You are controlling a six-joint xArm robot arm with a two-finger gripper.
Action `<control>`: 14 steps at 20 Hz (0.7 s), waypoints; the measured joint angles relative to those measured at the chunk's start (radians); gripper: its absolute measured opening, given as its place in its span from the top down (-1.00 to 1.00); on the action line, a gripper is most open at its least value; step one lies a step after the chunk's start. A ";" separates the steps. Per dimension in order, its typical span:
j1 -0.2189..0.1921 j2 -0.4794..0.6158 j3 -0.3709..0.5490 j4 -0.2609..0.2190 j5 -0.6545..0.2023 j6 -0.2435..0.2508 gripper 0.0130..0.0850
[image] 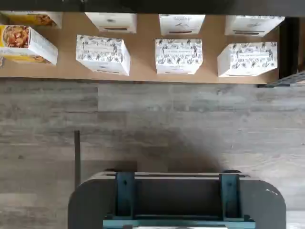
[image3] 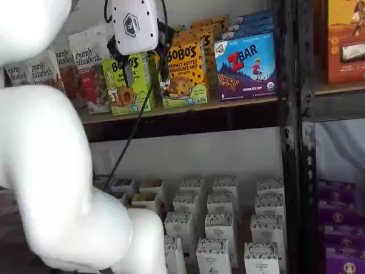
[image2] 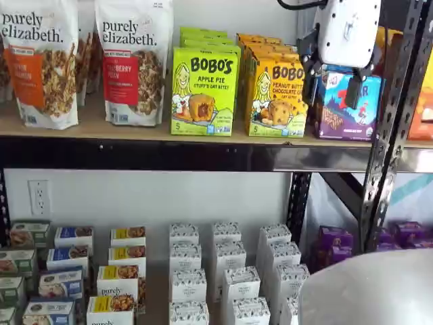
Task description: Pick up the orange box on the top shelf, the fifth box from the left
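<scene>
- We see the orange box (image2: 276, 96) standing on the top shelf (image2: 135, 128), with the green box (image2: 203, 91) just beside it on one side and the blue box (image2: 344, 103) on the other.
- More orange boxes stand in a row right behind it.
- Our gripper (image2: 329, 87) hangs in front of the top shelf, up at the same height as the boxes.
- In a shelf view it sits between the orange box and the blue box, but in a shelf view from the other side it sits (image3: 144, 69) between the green box and the orange box.
- So we think it is close in front of the orange box but not touching it.
- The fingers (image2: 352, 92) are black and spread, with a gap between them, and nothing is in them.
- We think the job has only begun: the box is not grabbed and not lifted.
- We still need to line up with the box, move in, squeeze it and pull it out.
- The orange box stands up tall, so its long side goes up and down.
- Its picture side faces out toward us, and its thin sides face the boxes next to it.
- In the wrist view we see the small white boxes (image: 178, 56) and some colourful granola boxes on the lower shelf (image: 143, 47) and the floor.
</scene>
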 joint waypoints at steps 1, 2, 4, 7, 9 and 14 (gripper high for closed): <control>-0.013 -0.006 0.006 0.017 -0.009 -0.007 -1.00; -0.054 -0.024 0.026 0.070 -0.038 -0.029 -1.00; -0.086 -0.040 0.043 0.119 -0.066 -0.049 -1.00; -0.076 -0.033 0.036 0.105 -0.058 -0.044 -1.00; -0.064 -0.017 0.024 0.088 -0.040 -0.036 -1.00; -0.031 0.024 0.005 0.044 -0.055 -0.018 -1.00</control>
